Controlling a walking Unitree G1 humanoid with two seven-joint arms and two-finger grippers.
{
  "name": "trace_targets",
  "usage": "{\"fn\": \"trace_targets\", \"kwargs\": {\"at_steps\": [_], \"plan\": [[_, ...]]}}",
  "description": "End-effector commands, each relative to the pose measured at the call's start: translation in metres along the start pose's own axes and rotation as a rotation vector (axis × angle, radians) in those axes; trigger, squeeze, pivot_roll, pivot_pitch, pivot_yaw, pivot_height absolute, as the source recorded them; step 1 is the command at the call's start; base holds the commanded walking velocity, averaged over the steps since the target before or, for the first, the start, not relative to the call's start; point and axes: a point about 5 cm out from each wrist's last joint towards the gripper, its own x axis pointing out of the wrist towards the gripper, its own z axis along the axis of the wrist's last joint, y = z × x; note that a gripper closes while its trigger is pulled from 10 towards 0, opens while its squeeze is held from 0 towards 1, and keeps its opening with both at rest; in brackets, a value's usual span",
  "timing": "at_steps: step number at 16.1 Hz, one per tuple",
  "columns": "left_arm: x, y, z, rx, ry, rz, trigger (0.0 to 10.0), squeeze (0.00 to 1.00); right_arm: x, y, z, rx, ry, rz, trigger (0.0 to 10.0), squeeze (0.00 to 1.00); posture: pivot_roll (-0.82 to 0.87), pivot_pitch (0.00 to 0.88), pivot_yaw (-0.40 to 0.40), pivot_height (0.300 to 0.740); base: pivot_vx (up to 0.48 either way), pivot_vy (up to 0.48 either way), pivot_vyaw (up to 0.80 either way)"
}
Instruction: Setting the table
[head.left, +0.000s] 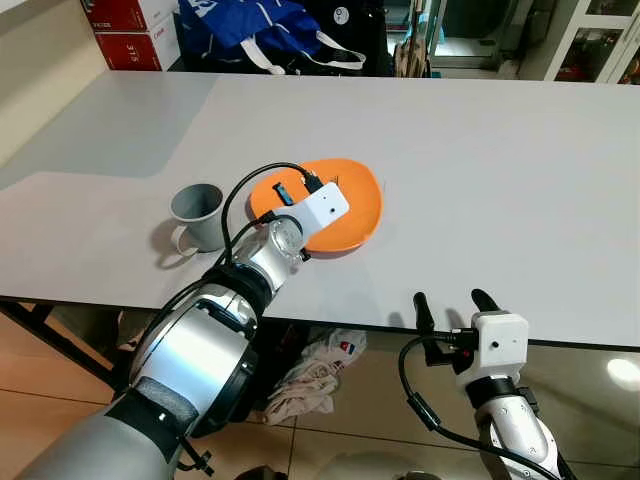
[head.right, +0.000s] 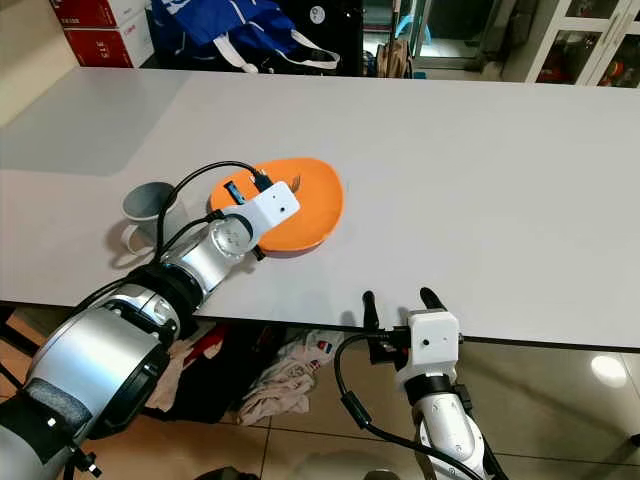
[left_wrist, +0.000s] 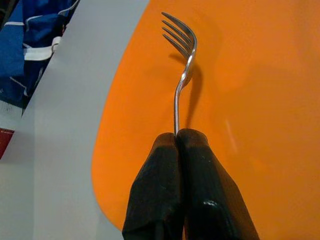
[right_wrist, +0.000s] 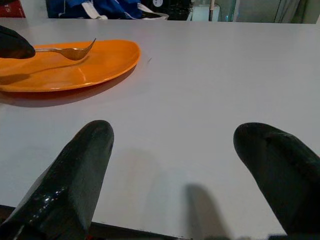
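Observation:
An orange plate (head.left: 357, 214) lies on the grey table (head.left: 480, 150), near its front edge. Over the plate, my left gripper (left_wrist: 177, 136) is shut on the handle of a metal fork (left_wrist: 183, 70), whose tines reach out above the plate's surface. From the right wrist, the fork (right_wrist: 70, 51) appears just above the plate (right_wrist: 95, 65). A grey mug (head.left: 200, 214) stands upright left of the plate, beside my left forearm. My right gripper (head.left: 450, 300) is open with nothing in it, low at the table's front edge, right of the plate.
A blue bag (head.left: 250, 25) and red boxes (head.left: 130, 30) sit beyond the table's far edge. Crumpled cloth (head.left: 318, 372) lies on the floor under the table. The tabletop stretches bare to the right of the plate.

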Motion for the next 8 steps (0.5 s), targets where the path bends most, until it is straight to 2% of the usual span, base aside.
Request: {"fn": "trace_targets", "kwargs": {"at_steps": [1,2,3,8], "plan": [[0.0002,0.0088,0.0110,0.024,-0.013,0.025,10.0,0.28,-0.0021,-0.0003,0.0003,-0.004,0.001,-0.004,10.0,0.00,-0.19,0.037,0.084,0.736,0.000,0.000,0.00],[0.0003,0.0085,0.0122,0.025,-0.015,0.025,10.0,0.95,-0.0023,-0.0006,-0.0006,-0.004,0.004,-0.004,10.0,0.00,-0.19,0.037,0.084,0.736,0.000,0.000,0.00],[0.0003,0.0078,0.0133,0.026,-0.016,0.024,10.0,1.00,-0.0027,-0.0009,-0.0021,-0.004,0.007,-0.005,10.0,0.00,-0.19,0.039,0.086,0.736,0.000,0.000,0.00],[0.0004,0.0036,0.0143,0.022,-0.014,0.016,10.0,1.00,-0.0032,-0.0006,-0.0044,-0.002,0.013,-0.008,10.0,0.00,-0.20,0.041,0.088,0.736,0.000,0.000,0.00]]}}
